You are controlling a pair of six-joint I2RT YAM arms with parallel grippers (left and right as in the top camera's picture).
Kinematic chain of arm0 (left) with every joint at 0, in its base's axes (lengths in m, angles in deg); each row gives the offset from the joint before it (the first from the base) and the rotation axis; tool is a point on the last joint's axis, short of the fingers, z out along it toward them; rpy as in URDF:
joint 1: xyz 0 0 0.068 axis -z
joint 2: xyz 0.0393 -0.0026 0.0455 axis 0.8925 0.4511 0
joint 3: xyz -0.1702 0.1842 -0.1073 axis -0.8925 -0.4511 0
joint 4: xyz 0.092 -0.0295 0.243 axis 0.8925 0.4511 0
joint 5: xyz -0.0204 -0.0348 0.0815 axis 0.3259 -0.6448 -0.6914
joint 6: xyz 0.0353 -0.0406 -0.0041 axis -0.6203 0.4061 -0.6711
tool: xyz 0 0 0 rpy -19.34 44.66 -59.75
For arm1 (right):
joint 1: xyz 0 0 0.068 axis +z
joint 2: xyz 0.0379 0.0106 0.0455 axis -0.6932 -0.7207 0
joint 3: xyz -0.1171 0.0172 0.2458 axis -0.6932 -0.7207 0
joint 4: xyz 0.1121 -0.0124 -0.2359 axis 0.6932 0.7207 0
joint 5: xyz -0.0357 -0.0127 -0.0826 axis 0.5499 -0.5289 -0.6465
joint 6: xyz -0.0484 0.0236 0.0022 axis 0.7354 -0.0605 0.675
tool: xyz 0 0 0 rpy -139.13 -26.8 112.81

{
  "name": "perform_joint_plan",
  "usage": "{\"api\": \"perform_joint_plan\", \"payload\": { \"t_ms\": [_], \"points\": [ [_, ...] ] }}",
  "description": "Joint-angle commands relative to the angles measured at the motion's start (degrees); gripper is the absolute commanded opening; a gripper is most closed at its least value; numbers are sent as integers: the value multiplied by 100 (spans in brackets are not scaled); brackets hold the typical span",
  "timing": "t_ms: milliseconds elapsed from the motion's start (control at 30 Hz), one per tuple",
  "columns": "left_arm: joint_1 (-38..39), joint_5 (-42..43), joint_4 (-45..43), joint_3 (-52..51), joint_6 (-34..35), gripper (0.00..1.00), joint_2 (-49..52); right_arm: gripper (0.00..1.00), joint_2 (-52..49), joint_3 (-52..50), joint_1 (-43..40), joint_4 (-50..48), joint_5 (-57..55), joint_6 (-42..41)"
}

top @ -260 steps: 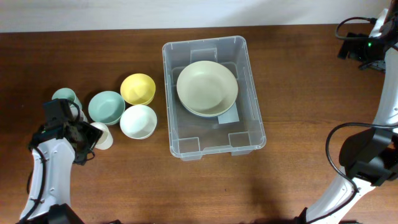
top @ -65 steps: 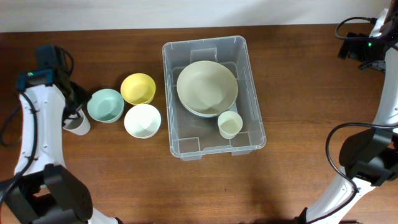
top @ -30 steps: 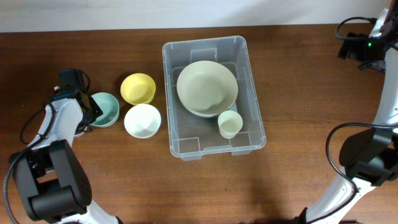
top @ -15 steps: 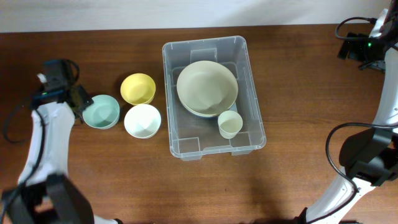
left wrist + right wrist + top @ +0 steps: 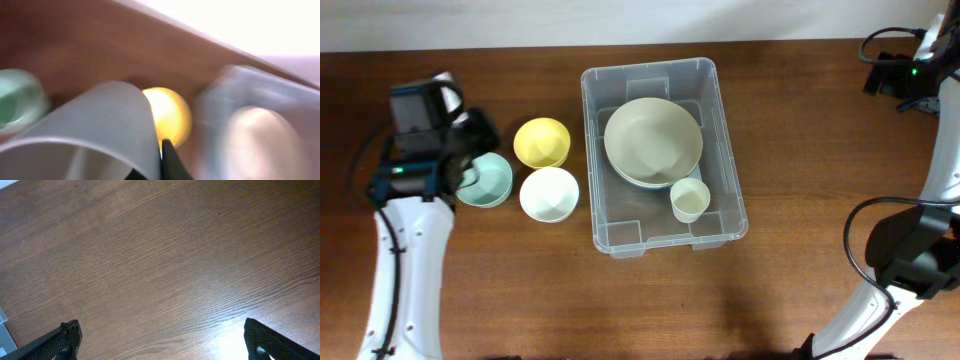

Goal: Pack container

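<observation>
1. The container (image 5: 663,155) stands upright and open-topped on the wooden table (image 5: 800,300), a little right of centre.
2. Already packed are two things. A large pale-green bowl (image 5: 653,140) fills the far half. A small cream cup (image 5: 689,199) stands upright just beside that bowl's near edge, toward the right wall.
3. The left gripper (image 5: 160,152) has its fingers pressed together on the thin wall of a pale cup (image 5: 90,130), with one dark finger showing at the rim (the wrist view is badly blurred, so its height above the table cannot be told). I judge this cup to be the next item for the container.
4. Four items lie outside, clustered to the left of the container: a yellow bowl (image 5: 541,142), a white bowl (image 5: 546,193), a green cup and a teal bowl (image 5: 488,178), the last partly under the left arm.
5. The right gripper (image 5: 165,345) hangs over bare wood with its fingers spread wide, holding nothing.
6. By this count the packing is under halfway. The free floor space looks tight, so the remaining bowls probably need nesting inside the large one.
</observation>
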Motion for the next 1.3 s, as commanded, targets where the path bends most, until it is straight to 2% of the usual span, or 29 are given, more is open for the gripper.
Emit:
{"api": "perform_joint_plan", "payload": {
  "t_ms": [0, 133, 300, 733, 1000, 1267],
  "points": [
    [437, 2044, -752, 103, -560, 1, -133, 99, 81, 85, -2, 0, 11, -46],
    [1121, 2234, -1915, 118, -564, 1, -133, 99, 81, 85, -2, 0, 11, -46],
    [1620, 2201, -2114, 118, -660, 1, -122, 99, 81, 85, -2, 0, 9, -46],
    [2660, 2199, -2114, 118, -442, 0, -4, 99, 81, 85, -2, 0, 11, -46],
    [3169, 1296, -1578, 118, -223, 0, 385, 99, 81, 85, -2, 0, 11, -46],
    [3506, 1187, -1161, 118, -118, 0, 988, 99, 81, 85, -2, 0, 9, -46]
  ]
}}
